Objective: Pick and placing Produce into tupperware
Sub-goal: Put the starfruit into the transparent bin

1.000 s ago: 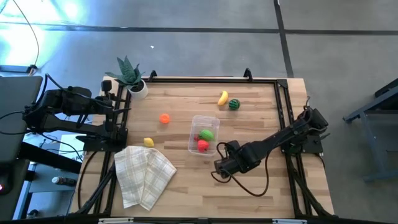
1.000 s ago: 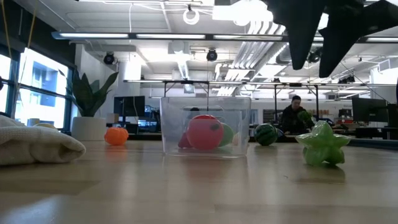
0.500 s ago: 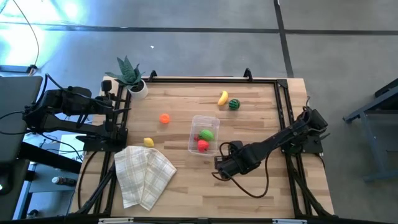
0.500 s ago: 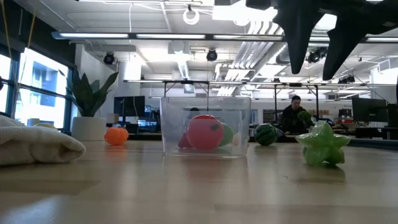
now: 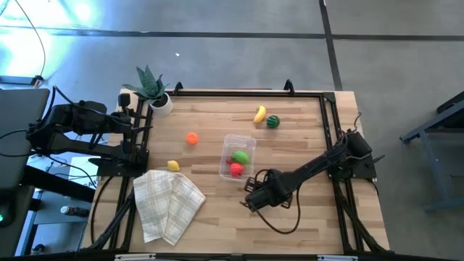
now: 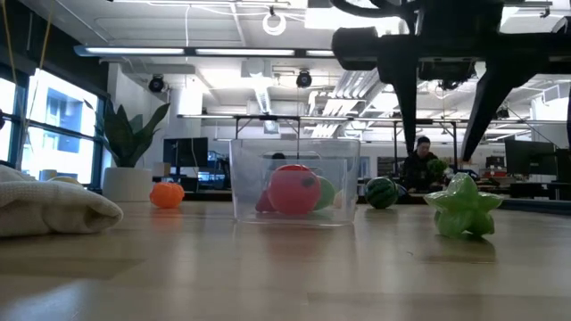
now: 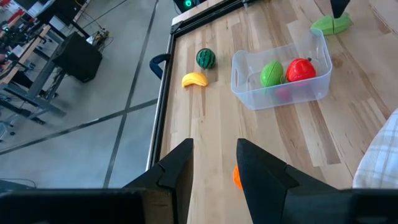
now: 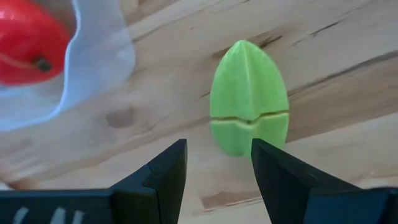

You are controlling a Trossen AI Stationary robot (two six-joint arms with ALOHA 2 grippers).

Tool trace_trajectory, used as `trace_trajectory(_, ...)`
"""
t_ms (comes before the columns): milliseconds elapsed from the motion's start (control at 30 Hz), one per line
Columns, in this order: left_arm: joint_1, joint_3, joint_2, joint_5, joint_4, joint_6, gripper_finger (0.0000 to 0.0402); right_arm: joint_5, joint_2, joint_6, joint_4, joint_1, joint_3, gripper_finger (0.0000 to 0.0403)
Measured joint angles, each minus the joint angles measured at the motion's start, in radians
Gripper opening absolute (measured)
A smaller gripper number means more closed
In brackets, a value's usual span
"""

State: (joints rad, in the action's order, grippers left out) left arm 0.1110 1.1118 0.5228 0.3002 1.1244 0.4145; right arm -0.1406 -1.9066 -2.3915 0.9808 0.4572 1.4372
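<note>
Starfruit (image 8: 249, 99) (light green) lies below open right gripper (image 8: 214, 163).

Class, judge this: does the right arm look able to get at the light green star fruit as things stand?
Probably yes: the right gripper hangs open just above the star fruit, which lies alone beside the tub, with nothing between.

Two dark jointed arms — black cable loops off right arm (image 5: 319, 165); flat black tapered fingers (image 8: 155, 177)

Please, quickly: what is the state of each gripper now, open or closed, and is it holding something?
Left gripper: open, holding nothing, parked at the table's left edge.
Right gripper: open, holding nothing, jaws above the light green star fruit beside the tub.
</note>
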Motion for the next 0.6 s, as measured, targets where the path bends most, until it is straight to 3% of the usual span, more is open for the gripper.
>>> trace_trajectory(300,0.000,0.000,0.000,0.000,0.000,0.000,0.0113,0.011,0.000,-0.075,0.057,0.008,0.000,0.0181)
trace_trajectory(600,0.000,0.000,0.000,0.000,0.000,0.000,0.0113,-0.007,-0.004,-0.026,0.085,0.010,0.000,0.0238)
